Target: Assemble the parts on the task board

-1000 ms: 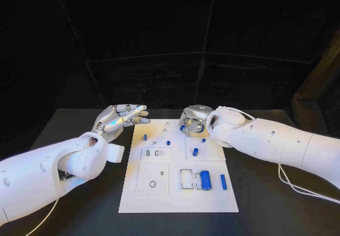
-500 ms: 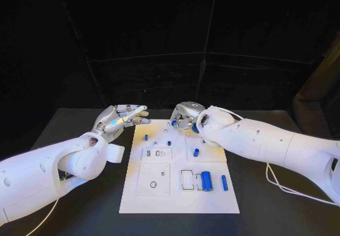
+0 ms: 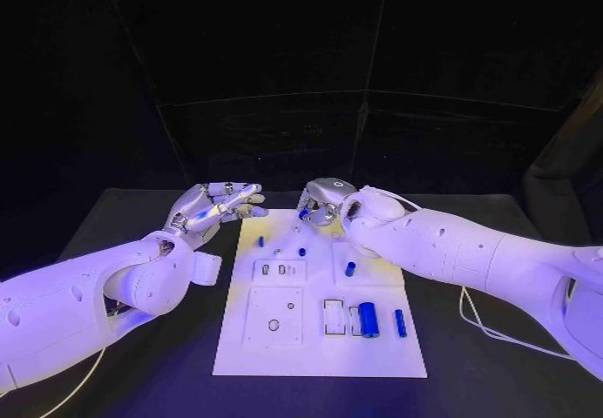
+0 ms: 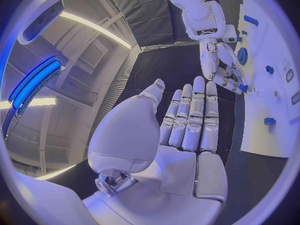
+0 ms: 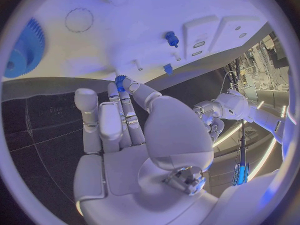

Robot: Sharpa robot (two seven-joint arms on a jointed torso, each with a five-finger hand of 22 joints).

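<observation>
Fingertips of the right hand (image 3: 323,205) pinch a small blue toothed part (image 5: 120,79), a little gear, at the far edge of the task board (image 3: 321,357); the other fingers are bent. Just past those fingertips, the right wrist view shows a thin pin (image 5: 138,65) standing up from the white plate, and a short way beyond it a small blue block (image 5: 167,68) and a blue peg (image 5: 170,37) standing upright. Well off to one side of the hand sits a large blue gear (image 5: 24,49), flat on the board, with a faint round outline (image 5: 79,19) near it. Further from the hand, toward the robot, the head view shows a small blue piece (image 3: 349,269) on the board's middle, then a thick blue cylinder (image 3: 369,320) lying beside a rectangular slot (image 3: 333,317), with a slim blue bar (image 3: 401,323) next to it. The left hand (image 3: 220,205) hovers above the dark surface (image 3: 164,383) just beside the board's far left corner, across from the right hand and apart from it; it holds nothing, its fingers straight and side by side, the thumb set off from them. A short blue pin (image 3: 260,241) stands on the board near that hand.
</observation>
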